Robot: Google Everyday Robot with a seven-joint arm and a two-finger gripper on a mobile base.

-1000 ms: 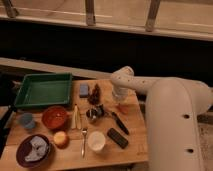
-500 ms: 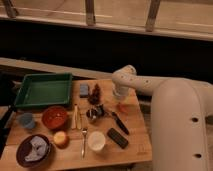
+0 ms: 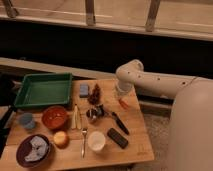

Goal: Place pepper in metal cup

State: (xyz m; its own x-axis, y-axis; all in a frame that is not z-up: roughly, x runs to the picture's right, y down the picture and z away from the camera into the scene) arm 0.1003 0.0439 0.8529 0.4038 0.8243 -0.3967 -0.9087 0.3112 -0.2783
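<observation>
The fingers look closed on the pepper, whose orange-red end pokes out just below them; that is my reading, as the pads themselves are hard to make out.

Camera view: the gripper hangs over the right rear part of the table, at the end of the white arm that reaches in from the right. Compared with half a second and a second ago it has clearly risen, with a slight drift sideways at most, and the pepper sits at its tip as it did then. Nothing else on the table has moved.

The cup stands near the table's middle, to the left of the gripper and nearer the camera, apart from it. The pinecone is just behind the cup, and a black tool lies on the table to the cup's right.

So the pick seems done, but the carry has hardly begun. I judge the task about half done: what remains is to bring the pepper left and forward over the cup's small mouth, clear of the pinecone, and let it go there. The narrow opening and the long, curved pepper will call for careful centring.
</observation>
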